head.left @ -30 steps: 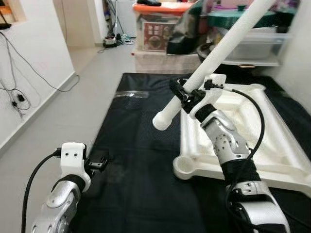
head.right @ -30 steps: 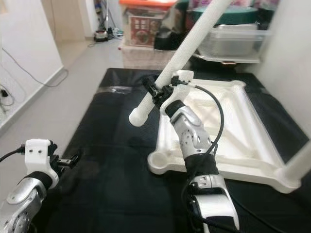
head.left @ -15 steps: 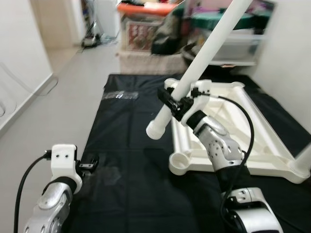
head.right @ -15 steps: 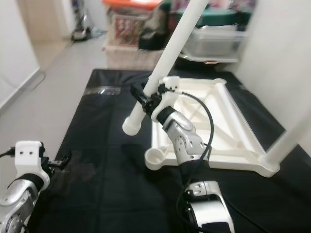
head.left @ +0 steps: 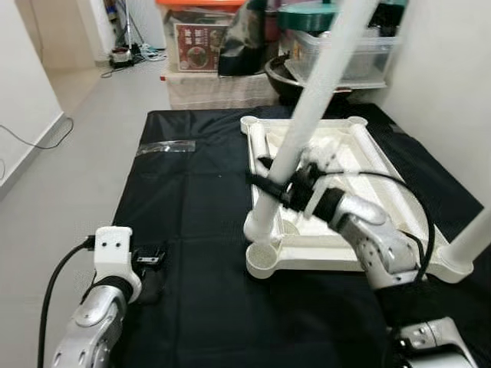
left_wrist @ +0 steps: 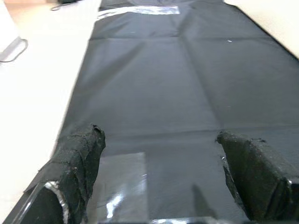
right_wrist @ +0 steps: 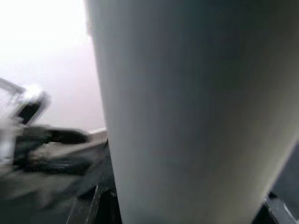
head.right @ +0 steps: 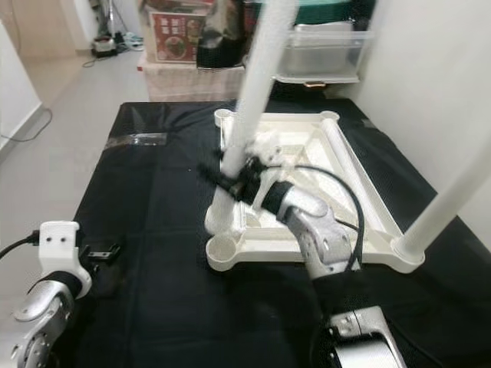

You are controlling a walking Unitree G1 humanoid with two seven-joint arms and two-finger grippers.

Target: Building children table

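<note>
The right gripper (head.left: 285, 186) pinches the white leg (head.left: 303, 130) low on its length. The leg stands nearly upright, its lower end just above the empty corner socket (head.left: 263, 258) of the upturned white tabletop (head.left: 399, 246). The left gripper (left_wrist: 159, 182), fingers spread, rests idle on the black mat (head.left: 188, 222).

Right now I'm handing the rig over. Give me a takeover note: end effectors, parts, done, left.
Right end effector: shut on the long white round table leg, tilted, lower end just above the near-left corner socket of the upturned white plastic tabletop.
Left end effector: open, idle, resting on the black-covered table top.
Done: one white leg already standing in the near-right corner.
Left: seat the held leg; the far corner sockets look unfilled.
</note>
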